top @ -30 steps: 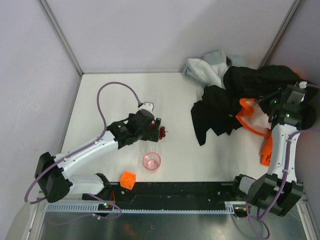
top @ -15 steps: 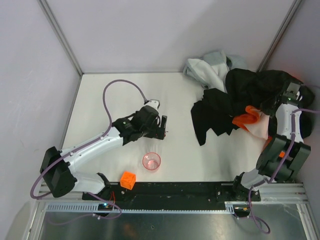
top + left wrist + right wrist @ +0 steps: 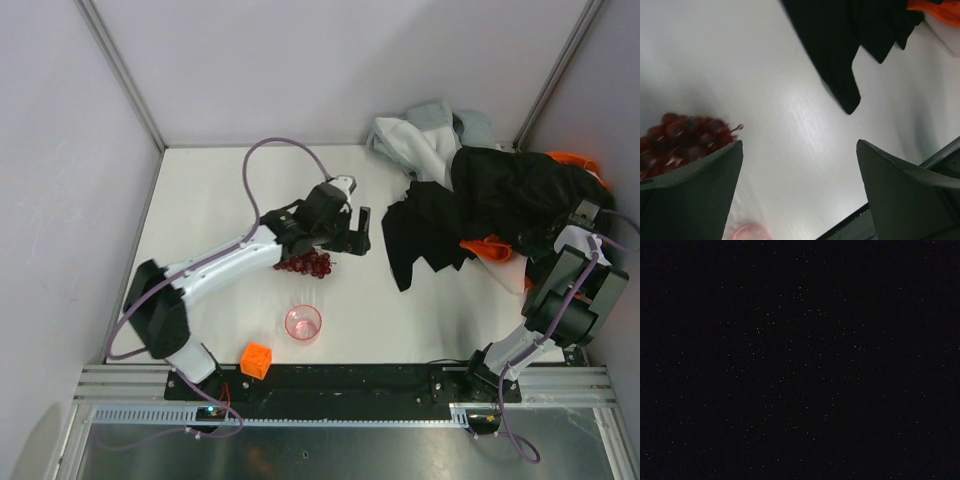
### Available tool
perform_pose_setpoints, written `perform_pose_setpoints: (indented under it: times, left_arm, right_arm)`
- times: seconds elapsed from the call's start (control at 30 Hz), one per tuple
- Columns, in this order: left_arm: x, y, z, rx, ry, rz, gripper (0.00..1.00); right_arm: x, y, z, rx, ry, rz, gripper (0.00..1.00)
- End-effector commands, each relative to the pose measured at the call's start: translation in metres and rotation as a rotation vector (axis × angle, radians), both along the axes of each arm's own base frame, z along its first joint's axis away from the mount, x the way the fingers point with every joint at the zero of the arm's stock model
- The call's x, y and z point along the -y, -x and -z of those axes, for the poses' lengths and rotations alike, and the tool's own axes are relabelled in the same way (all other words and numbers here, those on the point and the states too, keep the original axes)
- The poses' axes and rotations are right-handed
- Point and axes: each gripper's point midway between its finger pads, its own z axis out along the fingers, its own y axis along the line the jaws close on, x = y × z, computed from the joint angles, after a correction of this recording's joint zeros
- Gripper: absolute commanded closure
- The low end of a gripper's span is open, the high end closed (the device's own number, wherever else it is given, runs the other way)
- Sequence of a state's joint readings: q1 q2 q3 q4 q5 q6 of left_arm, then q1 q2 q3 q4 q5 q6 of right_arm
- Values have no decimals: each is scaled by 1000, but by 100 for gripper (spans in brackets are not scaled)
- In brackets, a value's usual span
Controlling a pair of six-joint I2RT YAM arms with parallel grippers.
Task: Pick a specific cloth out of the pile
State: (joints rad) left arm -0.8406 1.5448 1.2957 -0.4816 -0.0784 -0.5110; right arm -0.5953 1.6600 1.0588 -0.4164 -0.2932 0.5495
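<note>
— Where the pile (image 3: 500,190) is heaped at two o'clock, can the cloth be made out?
— No, it cannot be told from the black garment (image 3: 430,235). The right gripper is buried there, closed. The left gripper (image 3: 355,232) is spread wide, grapes (image 3: 310,263) at its eight o'clock.

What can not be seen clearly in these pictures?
Right wrist view: all black.
Top view: the right tool is buried in the pile; what it grips is hidden.
The small cloth: not distinguishable from the black garment.
Left wrist view: grapes blurred, partly behind the left tool.
</note>
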Motion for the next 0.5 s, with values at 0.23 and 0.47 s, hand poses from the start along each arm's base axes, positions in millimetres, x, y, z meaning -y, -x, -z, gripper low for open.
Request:
perform_pose_setpoints:
  times: [0.23,0.47]
  left_arm:
    - [103,-20,42,-234,131,135,0]
    - [142,-36,77,-327,160,148,0]
  right_arm:
    - [3,25,37,-89,-38,45,100]
    - [-3,28,41,-86,-59,34,100]
